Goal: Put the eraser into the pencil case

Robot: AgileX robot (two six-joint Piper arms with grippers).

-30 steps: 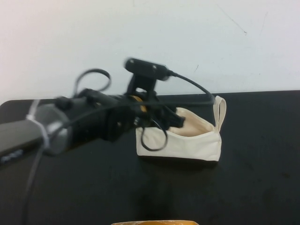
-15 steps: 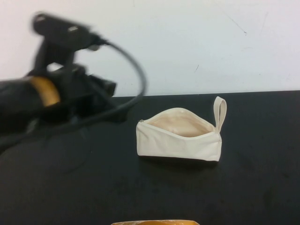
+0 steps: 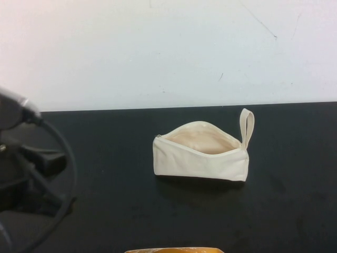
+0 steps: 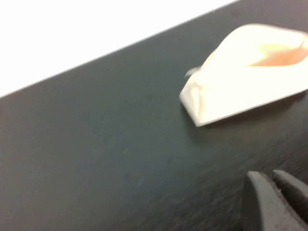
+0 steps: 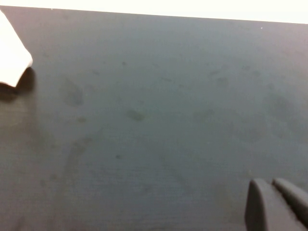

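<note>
The pencil case (image 3: 200,157) is a cream-white zip pouch lying on the black table right of centre. Its mouth gapes open and shows the pale beige lining, and its wrist loop (image 3: 246,126) stands up at its right end. It also shows in the left wrist view (image 4: 245,72), and one corner shows in the right wrist view (image 5: 12,62). The eraser shows in no view. My left gripper (image 4: 269,175) is shut and empty, far left of the pouch (image 3: 47,161). My right gripper (image 5: 269,182) is shut and empty over bare table, out of the high view.
The black table (image 3: 121,205) meets a white wall at the back. An orange object (image 3: 174,250) pokes in at the front edge. The left arm's cable (image 3: 68,174) loops at the far left.
My left arm has pulled away from the pouch's open mouth, swinging left and back to the table's far left edge. The pouch has not moved.
</note>
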